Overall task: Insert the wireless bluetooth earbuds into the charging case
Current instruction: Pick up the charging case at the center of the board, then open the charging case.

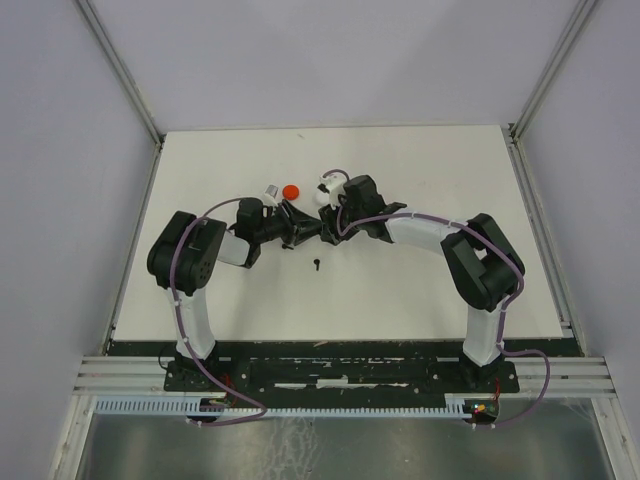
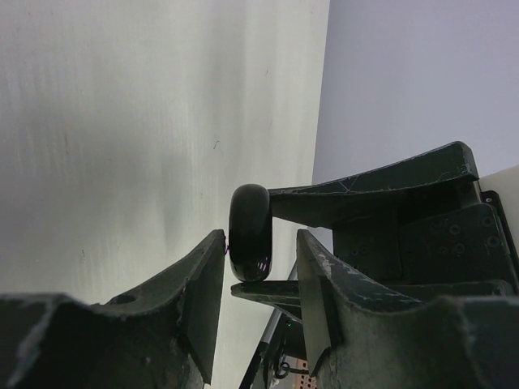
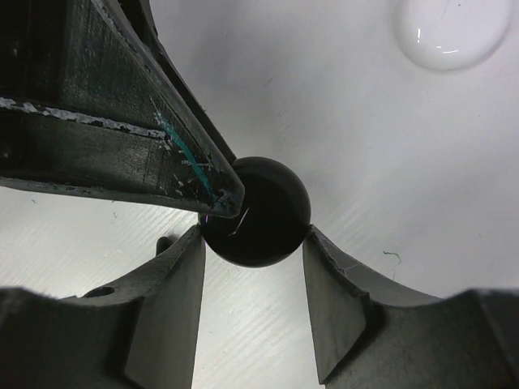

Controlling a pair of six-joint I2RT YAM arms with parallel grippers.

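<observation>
A round black charging case is held off the table between my right gripper's fingertips, gripped at its rim. In the left wrist view the case shows edge-on. My left gripper is open around it; its left finger nearly touches one face and its right finger stands apart. Both grippers meet over the table's middle. One tiny black earbud lies on the table just in front of them. The small white pieces behind the right gripper are its own camera mount.
A red disc lies behind the left gripper. A white round disc lies on the table beyond the case. The white table is walled at the left, right and back.
</observation>
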